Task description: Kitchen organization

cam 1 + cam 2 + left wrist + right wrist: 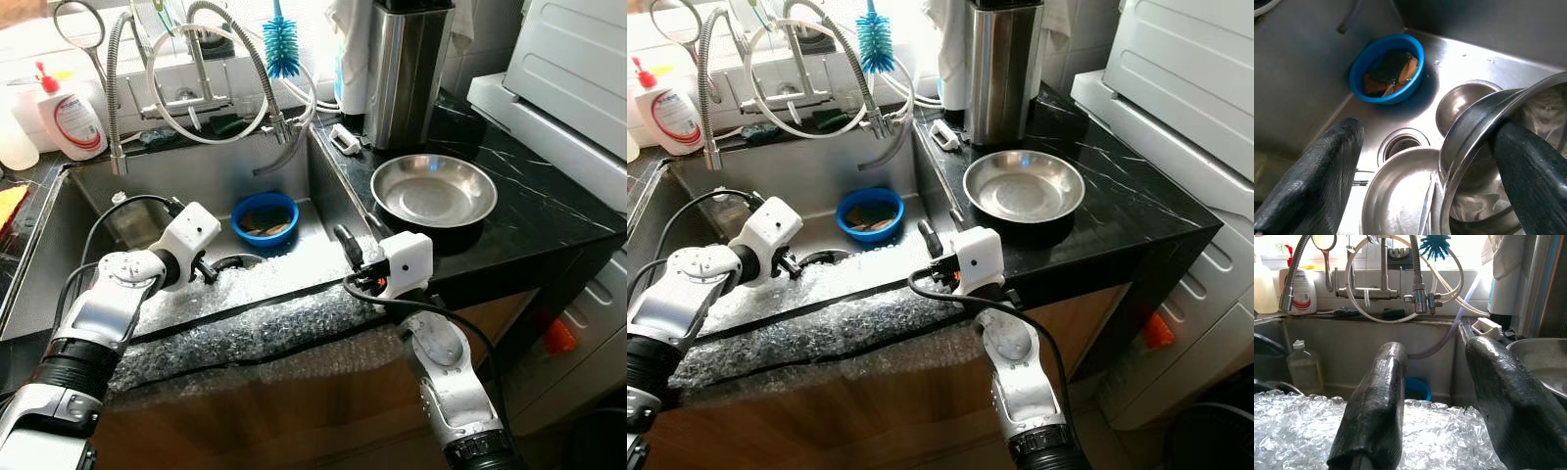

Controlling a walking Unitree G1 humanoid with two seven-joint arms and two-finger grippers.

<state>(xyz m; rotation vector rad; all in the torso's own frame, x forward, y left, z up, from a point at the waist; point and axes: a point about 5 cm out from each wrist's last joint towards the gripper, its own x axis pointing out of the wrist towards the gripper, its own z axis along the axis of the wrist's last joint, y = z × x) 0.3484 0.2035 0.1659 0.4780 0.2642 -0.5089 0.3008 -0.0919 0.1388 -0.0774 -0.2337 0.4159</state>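
Note:
My left gripper (209, 270) is down in the sink (196, 176), open. One finger (1530, 171) reaches inside a tilted steel bowl (1469, 132) and touches its rim; the other finger (1308, 181) stands well apart from it. Below lie two more steel bowls (1400, 196), next to the drain (1400, 144). A blue bowl (265, 217) holding brown and dark scraps sits at the back of the sink. My right gripper (358, 240) hovers open with nothing in it over bubble wrap (255, 323) at the sink's front edge. A wide steel bowl (433, 189) rests on the black counter.
Faucet hoses (211, 78) loop above the sink, with a blue brush (281, 44) and a soap bottle (69, 117) behind. A plastic bottle (1303, 367) stands in the sink's far corner. A tall steel canister (407, 73) and a white appliance (578, 69) flank the counter.

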